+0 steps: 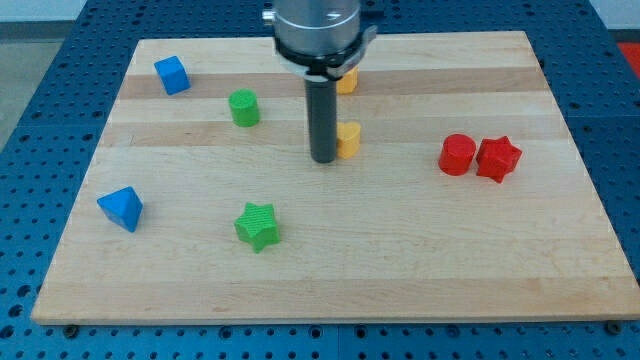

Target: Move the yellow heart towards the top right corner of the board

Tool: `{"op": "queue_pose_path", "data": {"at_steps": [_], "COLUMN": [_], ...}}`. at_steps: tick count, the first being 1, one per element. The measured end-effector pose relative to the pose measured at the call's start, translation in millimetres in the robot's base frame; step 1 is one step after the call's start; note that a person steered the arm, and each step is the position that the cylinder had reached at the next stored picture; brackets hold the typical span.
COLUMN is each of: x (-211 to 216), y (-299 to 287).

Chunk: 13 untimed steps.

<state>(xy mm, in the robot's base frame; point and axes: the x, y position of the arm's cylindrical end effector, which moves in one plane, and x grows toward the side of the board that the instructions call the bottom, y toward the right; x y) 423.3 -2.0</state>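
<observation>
rod [324,120] hides part of both yellow blocks [349,140]; the nearer is a heart, the far one's shape cannot be told.

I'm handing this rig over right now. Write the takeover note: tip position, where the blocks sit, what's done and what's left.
Tip: my tip rests on the light wooden board near its centre, touching the left side of a yellow block.
Blocks: a second yellow block sits behind the rod near the top edge. Both are partly hidden, but the one at my tip is the heart.
Done: neither yellow block is near the top right corner.
Left: push the heart up and to the view's right; the red cylinder and red star sit to the right.
</observation>
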Motion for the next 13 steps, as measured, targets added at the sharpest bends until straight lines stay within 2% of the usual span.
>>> {"op": "queue_pose_path", "data": {"at_steps": [4,5,7,8,9,11,13], "x": [-115.3,-120.9,-42.6,-28.9,-59.4,-111.1,-147.4], "y": [153.9,163.7,124.6,92.8,73.6,77.2,135.9]}}
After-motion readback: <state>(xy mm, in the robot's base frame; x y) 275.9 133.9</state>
